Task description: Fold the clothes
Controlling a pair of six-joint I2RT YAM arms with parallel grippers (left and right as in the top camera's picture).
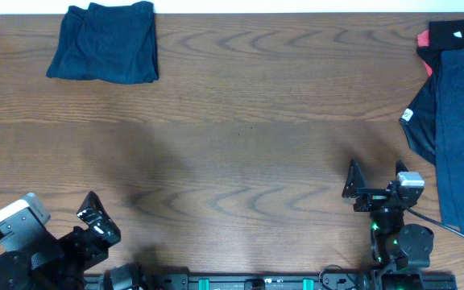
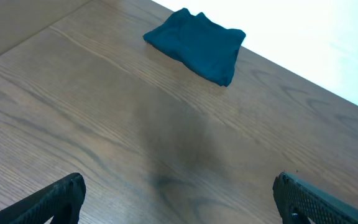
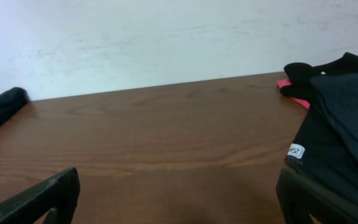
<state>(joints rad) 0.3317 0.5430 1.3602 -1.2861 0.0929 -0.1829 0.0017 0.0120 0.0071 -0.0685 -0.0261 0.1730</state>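
The left gripper [image 1: 99, 224], at the lower left of the overhead view, has its two black fingers spread wide. It holds and touches nothing, and only the brown wood-grain table [image 1: 240, 137] shows between them. The right gripper [image 1: 377, 181], at the lower right, is equally wide apart and empty. A soft dark navy-blue folded garment [image 1: 107, 44] lies as a compact rectangle at the upper left of the frame, well apart from the left gripper. A loose navy-blue cloth heap [image 1: 461, 121] fills the right edge, near the right gripper but not touching it. A small white label [image 1: 407, 115] sits on its left edge, with a black piece [image 1: 457, 34] and a red piece [image 1: 423, 40] in the upper right corner.
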